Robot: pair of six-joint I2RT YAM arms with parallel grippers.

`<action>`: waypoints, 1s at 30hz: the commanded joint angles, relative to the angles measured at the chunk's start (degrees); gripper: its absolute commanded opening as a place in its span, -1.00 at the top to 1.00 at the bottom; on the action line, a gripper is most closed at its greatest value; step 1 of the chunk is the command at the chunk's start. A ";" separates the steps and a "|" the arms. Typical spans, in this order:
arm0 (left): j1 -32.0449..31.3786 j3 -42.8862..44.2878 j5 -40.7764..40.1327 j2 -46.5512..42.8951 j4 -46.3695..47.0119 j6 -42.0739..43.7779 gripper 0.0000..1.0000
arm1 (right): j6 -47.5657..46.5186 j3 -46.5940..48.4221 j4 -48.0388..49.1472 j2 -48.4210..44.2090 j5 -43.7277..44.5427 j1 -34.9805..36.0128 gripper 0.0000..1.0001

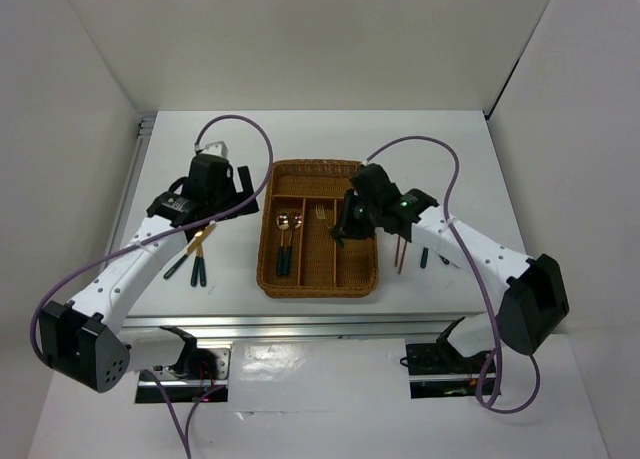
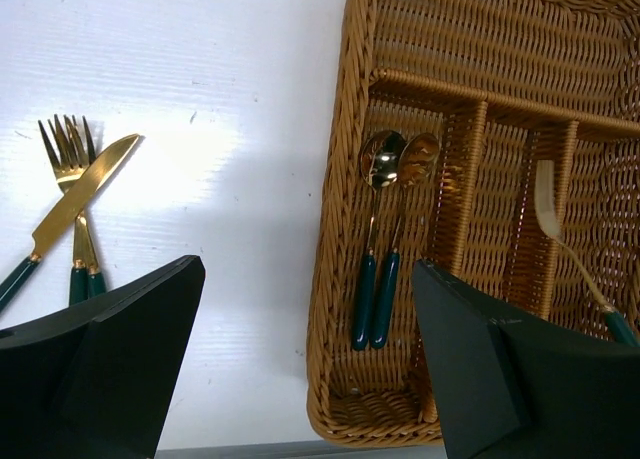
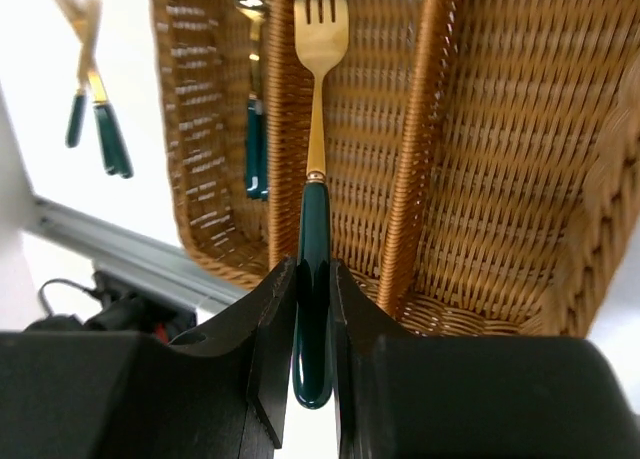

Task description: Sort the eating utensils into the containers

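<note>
**Teal-handled fork clamped over the wicker tray**

The right gripper (image 3: 312, 309) is pinched shut on the dark teal handle of a fork (image 3: 318, 129). Its gold tines point away along the middle long slot of the woven tray (image 3: 490, 159). The left gripper (image 2: 305, 274) hangs with its jaws wide apart and holds nothing, above the tray's left rim. Beyond it, two spoons (image 2: 382, 239) lie side by side in the left slot. On the table to the left, a knife (image 2: 75, 204) crosses loose forks (image 2: 68, 149). Chopsticks (image 1: 400, 251) lie to the right of the tray.
</note>
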 commanded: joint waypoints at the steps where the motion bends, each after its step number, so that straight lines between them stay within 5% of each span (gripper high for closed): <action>1: 0.32 -0.49 -0.60 -3.10 -0.14 -0.17 -1.00 | 5.12 -0.48 3.03 2.49 6.75 2.53 0.70; 12: 1.37 -2.16 -1.13 -6.27 -0.14 0.36 -1.00 | 6.70 1.72 6.98 10.75 11.50 5.71 0.70; 22: 1.37 -2.16 -1.13 -6.27 -0.14 0.36 -1.00 | 4.60 6.47 2.33 14.10 12.90 7.29 -0.39; 30: 1.37 -2.16 0.01 -4.61 0.39 0.88 -1.00 | 1.52 6.30 -1.71 3.92 22.48 3.61 -0.44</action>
